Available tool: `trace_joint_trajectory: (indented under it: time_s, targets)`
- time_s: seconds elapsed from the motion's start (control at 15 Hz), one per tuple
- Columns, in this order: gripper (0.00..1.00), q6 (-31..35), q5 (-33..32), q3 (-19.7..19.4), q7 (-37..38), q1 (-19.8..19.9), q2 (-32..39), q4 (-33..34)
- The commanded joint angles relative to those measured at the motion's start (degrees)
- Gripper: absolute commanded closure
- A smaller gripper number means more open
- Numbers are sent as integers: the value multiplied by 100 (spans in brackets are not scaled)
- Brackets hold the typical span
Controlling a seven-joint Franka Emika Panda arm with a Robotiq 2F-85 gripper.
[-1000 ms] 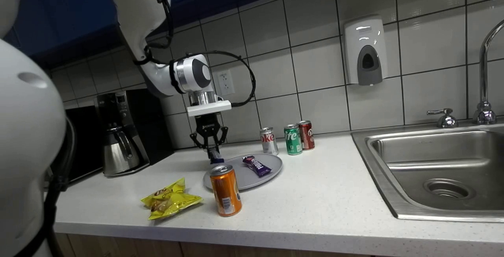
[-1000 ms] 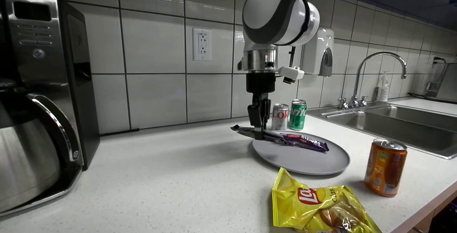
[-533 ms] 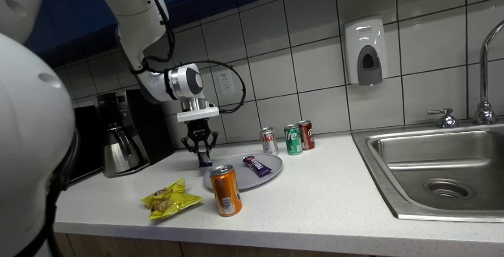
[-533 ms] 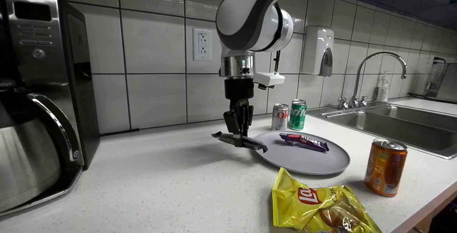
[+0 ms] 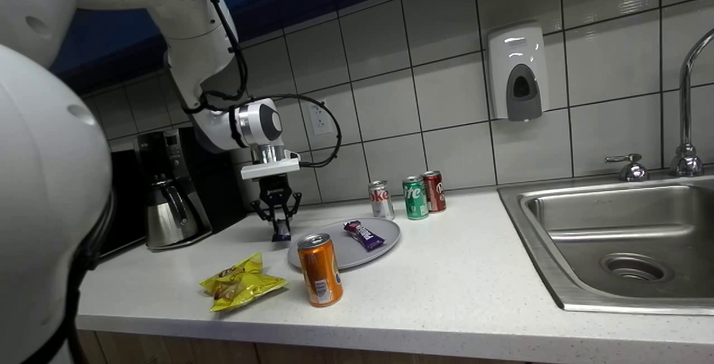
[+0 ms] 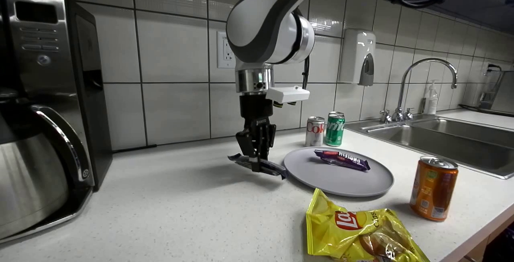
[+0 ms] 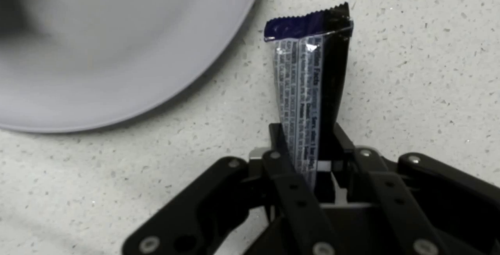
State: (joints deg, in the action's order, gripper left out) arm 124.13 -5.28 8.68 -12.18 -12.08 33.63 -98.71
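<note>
My gripper is shut on a bar in a dark purple wrapper. In the wrist view the bar's printed back strip faces the camera, and its far end sticks out beyond the fingertips. In both exterior views the gripper holds this bar low over the white counter, just beside the grey plate. I cannot tell whether the bar touches the counter. A second purple bar lies on the plate.
A yellow chip bag and an orange can stand near the front edge. Silver, green and red cans stand by the tiled wall. A coffee maker and a sink flank the counter.
My gripper has moved with the bar from over the plate's edge toward the coffee maker and down closer to the counter. The plate, second bar, bag and cans have stayed.
</note>
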Motion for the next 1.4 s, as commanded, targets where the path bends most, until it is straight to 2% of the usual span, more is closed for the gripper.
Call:
trace_joint_trajectory:
  time_s: [0.0,0.07,0.13,0.27,0.6,1.0,1.33]
  targets:
    - [92,-129,-64,-26,300,-57,160,256]
    - [92,-133,-73,-24,307,-60,170,269]
    - [45,-125,-92,-20,299,-67,166,266]
    - [36,-156,-140,-3,229,-81,130,249]
    - [1,-315,-195,113,-129,-78,-93,67]
    - [0,-373,-230,150,-436,4,-441,-363]
    - [0,-362,-270,109,-633,132,-917,-966]
